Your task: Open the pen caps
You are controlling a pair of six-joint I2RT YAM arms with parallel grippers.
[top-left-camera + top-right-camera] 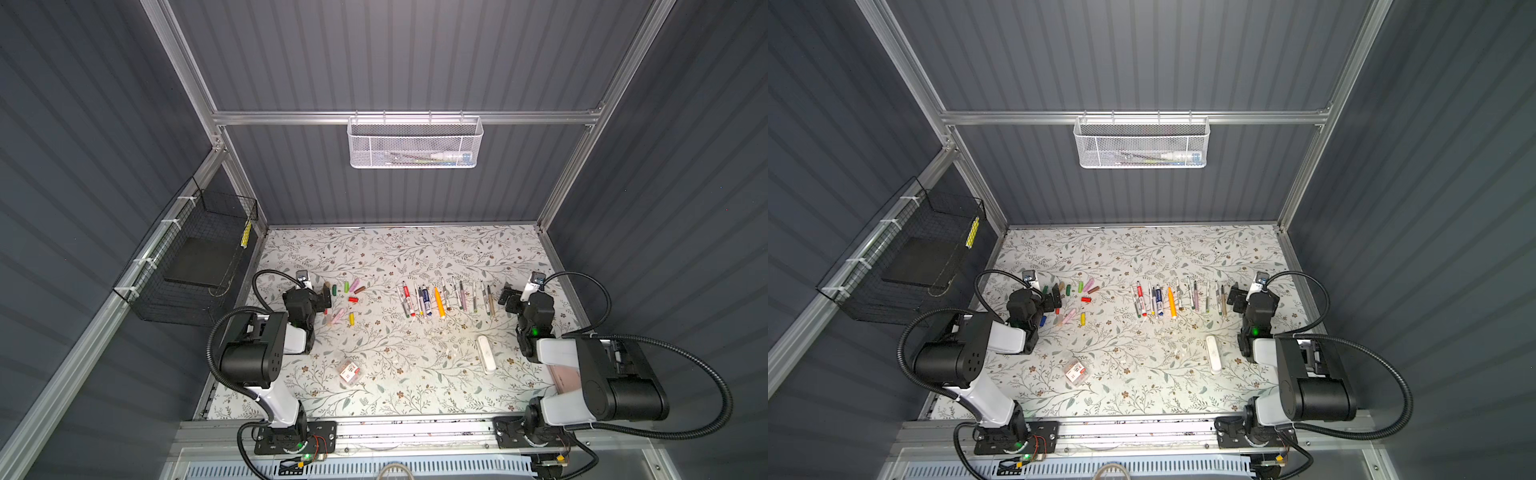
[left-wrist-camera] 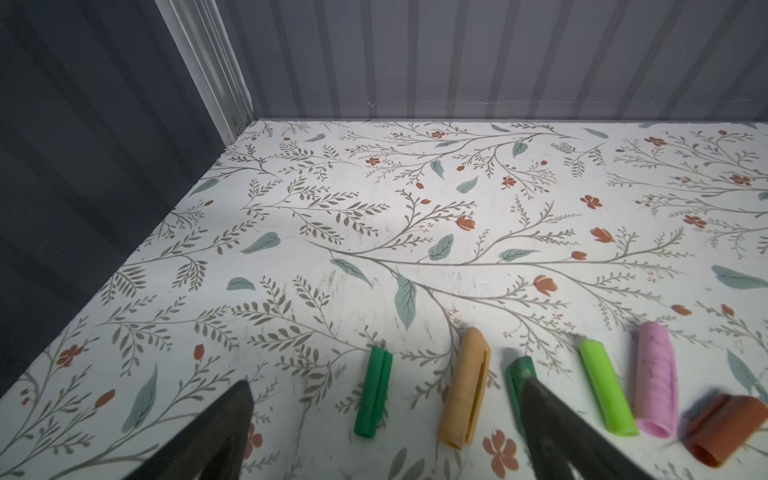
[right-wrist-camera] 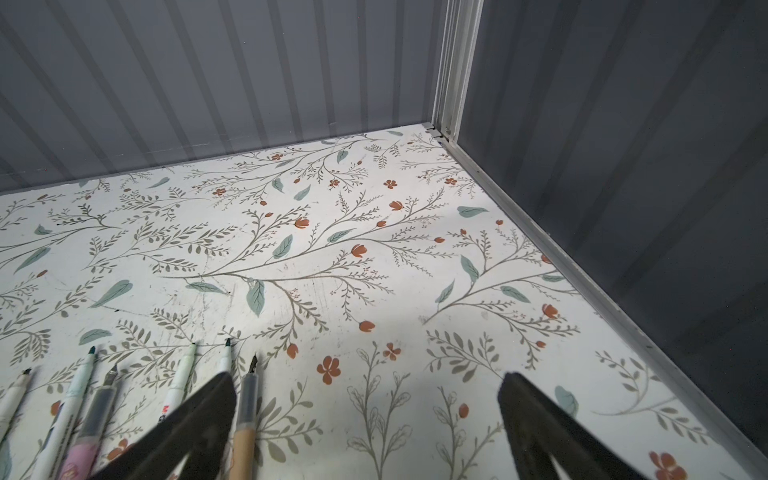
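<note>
Caps of stubby coloured plastic [image 1: 354, 285] all look off the slim pens [image 1: 439, 301], so my open, empty left gripper [image 2: 386, 379] and right gripper [image 3: 368, 376] can rest.

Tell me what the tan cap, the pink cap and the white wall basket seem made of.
Tan cap: likely matte plastic, moulded clip slot along its side.
Pink cap: probably plastic, dull, scuffed with dark marks.
White basket: apparently painted metal mesh, fine perforations showing.
</note>
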